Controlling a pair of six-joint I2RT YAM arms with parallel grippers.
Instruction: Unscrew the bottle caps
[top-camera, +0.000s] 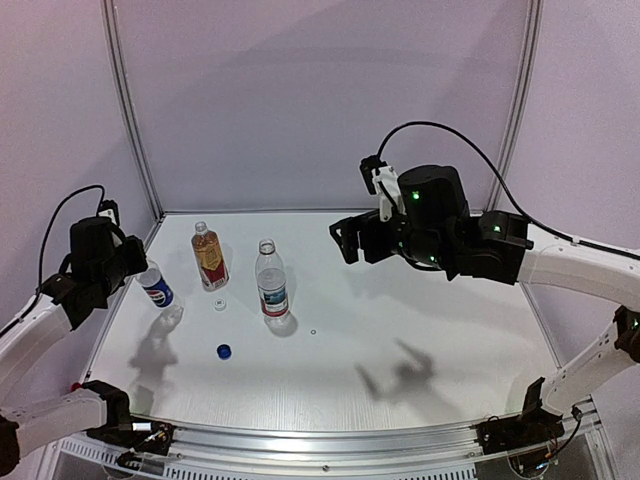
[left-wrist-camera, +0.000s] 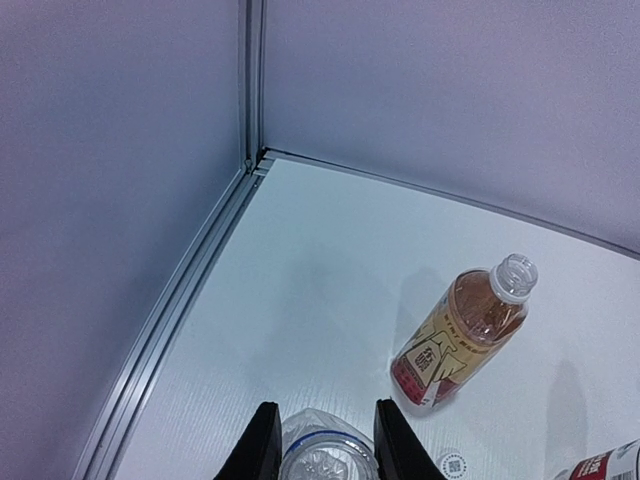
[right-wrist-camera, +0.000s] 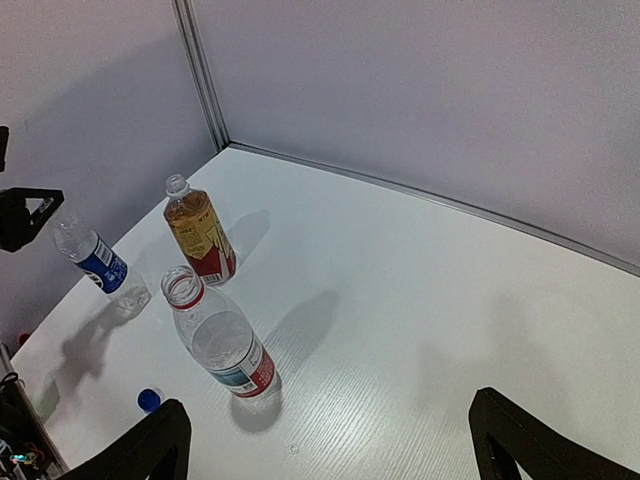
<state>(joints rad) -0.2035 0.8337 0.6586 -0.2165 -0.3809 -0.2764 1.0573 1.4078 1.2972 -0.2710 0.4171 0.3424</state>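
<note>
Three bottles are at the table's left, all with open necks. The amber bottle (top-camera: 209, 257) (left-wrist-camera: 460, 335) (right-wrist-camera: 200, 235) and the red-white label bottle (top-camera: 271, 282) (right-wrist-camera: 225, 345) stand upright. My left gripper (top-camera: 135, 265) (left-wrist-camera: 325, 450) is shut on the blue label bottle (top-camera: 155, 288) (left-wrist-camera: 325, 455) (right-wrist-camera: 95, 262) and holds it tilted. The white cap (top-camera: 219, 304) (left-wrist-camera: 452, 463) and the blue cap (top-camera: 224, 351) (right-wrist-camera: 149, 399) lie loose on the table. My right gripper (top-camera: 355, 240) (right-wrist-camera: 335, 450) is open and empty, high above the middle of the table.
A small red thing (top-camera: 73, 386) (right-wrist-camera: 22, 340), possibly the red cap, lies beyond the table's left edge. Grey walls with metal rails (left-wrist-camera: 250, 90) close the back and sides. A tiny ring mark (top-camera: 313, 331) is on the table.
</note>
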